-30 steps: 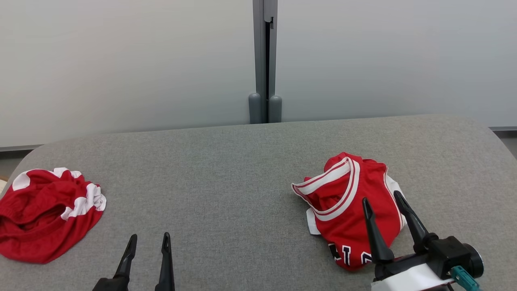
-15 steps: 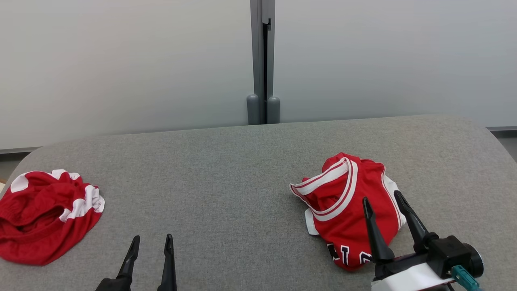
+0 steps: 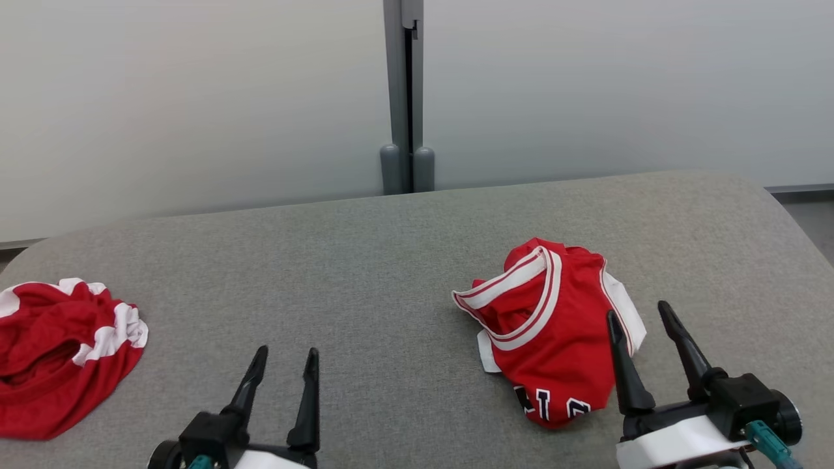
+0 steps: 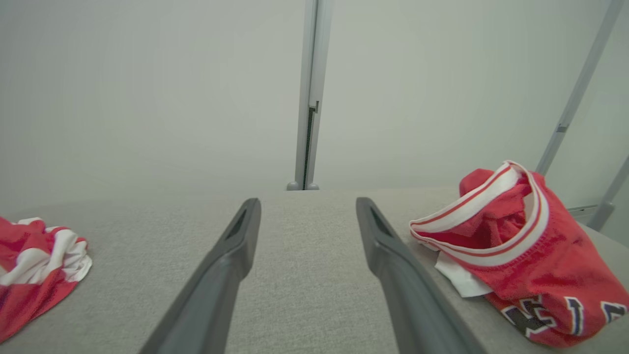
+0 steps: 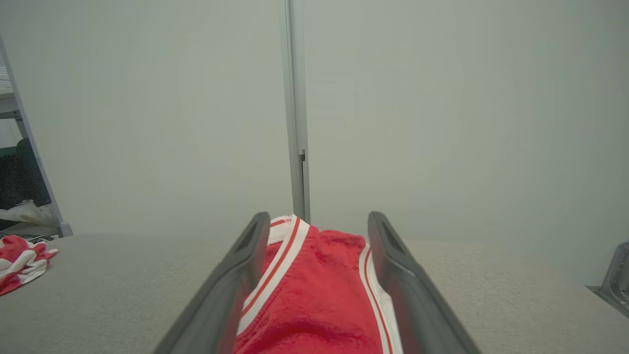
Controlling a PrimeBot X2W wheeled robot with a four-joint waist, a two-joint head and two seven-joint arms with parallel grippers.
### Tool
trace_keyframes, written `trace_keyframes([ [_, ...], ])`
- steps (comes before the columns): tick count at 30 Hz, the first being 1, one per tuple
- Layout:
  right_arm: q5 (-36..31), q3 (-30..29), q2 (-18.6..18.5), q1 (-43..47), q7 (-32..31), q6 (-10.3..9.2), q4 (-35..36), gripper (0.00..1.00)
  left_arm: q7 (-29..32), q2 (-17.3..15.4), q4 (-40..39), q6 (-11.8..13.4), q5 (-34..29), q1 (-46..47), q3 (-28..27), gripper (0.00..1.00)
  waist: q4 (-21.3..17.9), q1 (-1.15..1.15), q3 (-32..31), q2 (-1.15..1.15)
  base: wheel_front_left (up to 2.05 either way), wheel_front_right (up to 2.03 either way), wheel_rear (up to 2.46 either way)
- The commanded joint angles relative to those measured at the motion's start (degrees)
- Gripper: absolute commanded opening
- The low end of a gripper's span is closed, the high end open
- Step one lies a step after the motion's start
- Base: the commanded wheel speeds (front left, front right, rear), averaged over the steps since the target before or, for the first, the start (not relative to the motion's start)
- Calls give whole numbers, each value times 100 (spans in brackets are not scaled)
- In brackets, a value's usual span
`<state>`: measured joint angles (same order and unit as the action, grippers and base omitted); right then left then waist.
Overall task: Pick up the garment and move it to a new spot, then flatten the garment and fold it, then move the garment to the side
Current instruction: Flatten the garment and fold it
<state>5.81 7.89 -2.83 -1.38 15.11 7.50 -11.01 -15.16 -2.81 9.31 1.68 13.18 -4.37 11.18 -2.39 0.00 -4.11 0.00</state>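
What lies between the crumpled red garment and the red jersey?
Bare grey table between the crumpled red garment and jersey; the open left gripper pokes in near the front, per the head view.

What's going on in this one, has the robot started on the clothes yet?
A two-armed robot faces a grey fabric-covered table. A crumpled red jersey with white trim and dark lettering lies in a heap on the robot's right. The right hand is open and aimed at it, and in the right wrist view the jersey shows between its fingers. The left hand is open over bare table. A second red-and-white garment lies bunched at the far left. Nothing is held, so the pickup is not yet done.
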Motion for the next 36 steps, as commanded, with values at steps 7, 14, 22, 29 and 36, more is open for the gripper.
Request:
trace_keyframes([
  [7, -156, -352, -11, -153, 5, -2, 0, 100, 92, -14, 676, -610, 1070, 1187, 1240, 100, -590, 0, 334, 0, 0, 0, 0],
  [14, -101, -380, -10, -228, 5, -2, 48, 100, 902, -26, 1114, -757, 2147, 2427, 2254, 100, -1152, 0, 617, 0, 0, 0, 0],
  [22, 37, -281, -11, -349, 5, -2, 101, 100, 1595, -19, 1681, -435, 2490, 3425, 2681, 100, -1542, 0, 952, 0, 0, 0, 0],
  [29, 86, -245, -11, -427, 5, -2, 101, 100, 1670, -21, 2007, -324, 2799, 3803, 2845, 100, -1707, 0, 1022, 0, 0, 0, 0],
  [36, 156, -178, -10, -508, 5, -2, 108, 100, 1723, -19, 2466, -15, 3044, 4141, 2993, 100, -1864, 0, 1099, 0, 0, 0, 0],
])
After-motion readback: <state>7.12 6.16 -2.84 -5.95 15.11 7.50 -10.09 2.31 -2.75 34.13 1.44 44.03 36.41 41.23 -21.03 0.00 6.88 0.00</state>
